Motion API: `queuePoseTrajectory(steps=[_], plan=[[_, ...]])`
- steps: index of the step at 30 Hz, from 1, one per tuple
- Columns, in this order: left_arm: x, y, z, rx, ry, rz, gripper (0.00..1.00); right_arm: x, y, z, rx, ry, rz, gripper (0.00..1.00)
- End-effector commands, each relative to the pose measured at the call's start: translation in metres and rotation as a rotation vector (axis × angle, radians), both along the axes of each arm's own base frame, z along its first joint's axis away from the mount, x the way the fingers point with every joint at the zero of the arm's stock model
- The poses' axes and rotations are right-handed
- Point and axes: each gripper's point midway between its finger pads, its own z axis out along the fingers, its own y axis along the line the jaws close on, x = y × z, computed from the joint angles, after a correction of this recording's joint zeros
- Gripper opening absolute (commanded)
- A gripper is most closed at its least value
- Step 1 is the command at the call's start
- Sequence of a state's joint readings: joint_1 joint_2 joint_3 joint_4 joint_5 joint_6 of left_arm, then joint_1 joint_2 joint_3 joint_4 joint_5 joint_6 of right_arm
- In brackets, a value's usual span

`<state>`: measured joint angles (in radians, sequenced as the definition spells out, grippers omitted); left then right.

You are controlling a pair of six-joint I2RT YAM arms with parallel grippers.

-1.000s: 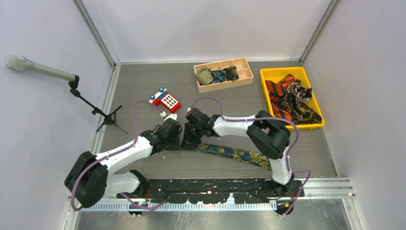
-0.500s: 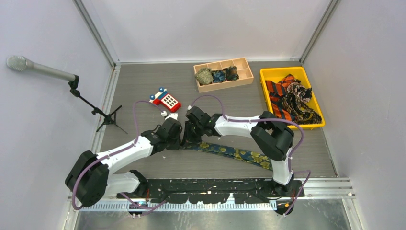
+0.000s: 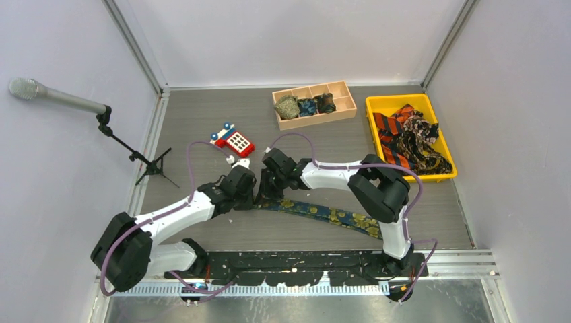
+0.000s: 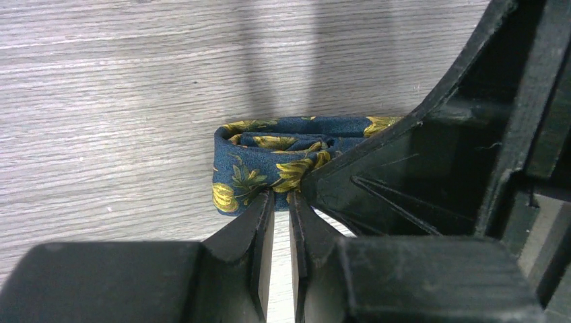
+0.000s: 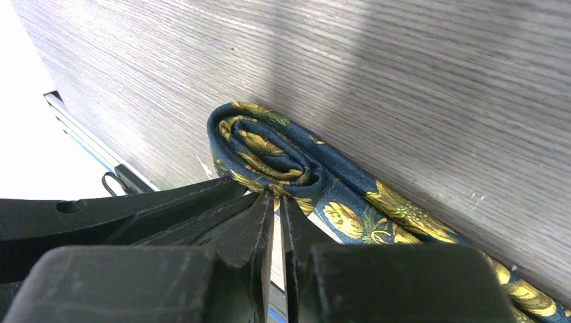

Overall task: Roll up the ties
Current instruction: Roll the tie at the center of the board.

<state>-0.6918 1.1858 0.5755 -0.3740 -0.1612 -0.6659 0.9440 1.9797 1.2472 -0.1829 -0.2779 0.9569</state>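
Pincers (image 4: 281, 195) (image 5: 277, 198), two, pinch one navy tie (image 5: 269, 148); three coils (image 3: 287, 106) (image 3: 307, 106) (image 3: 324, 102) occupy one box (image 3: 344, 102).

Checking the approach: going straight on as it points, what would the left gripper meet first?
The left gripper would meet the rolled end of the tie, which seemingly touches its tips.

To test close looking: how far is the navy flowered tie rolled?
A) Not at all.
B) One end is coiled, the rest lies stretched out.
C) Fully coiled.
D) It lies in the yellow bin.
B: the navy tie is coiled only at the end pinched by the left claw and right claw; its tail lies stretched across the table in the top view.
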Motion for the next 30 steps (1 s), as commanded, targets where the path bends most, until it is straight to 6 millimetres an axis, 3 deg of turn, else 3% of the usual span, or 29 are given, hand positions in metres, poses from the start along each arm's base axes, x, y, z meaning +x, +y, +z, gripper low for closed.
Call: queuePoseTrajectory(steps=[1, 8, 16, 30], plan=[[-0.002, -0.003, 0.003, -0.011, -0.007, -0.03, 0.16, 0.006, 0.0, -0.015, -0.012, -0.014, -0.025, 0.14], [0.001, -0.004, 0.013, -0.009, -0.028, -0.052, 0.21, 0.0, -0.005, -0.031, -0.032, 0.016, -0.02, 0.14], [0.005, 0.002, 0.036, 0.003, -0.085, -0.055, 0.54, -0.003, -0.008, -0.036, -0.04, 0.028, -0.016, 0.13], [0.006, 0.012, 0.06, -0.024, -0.121, -0.034, 0.82, -0.012, -0.011, -0.042, -0.035, 0.063, -0.011, 0.13]])
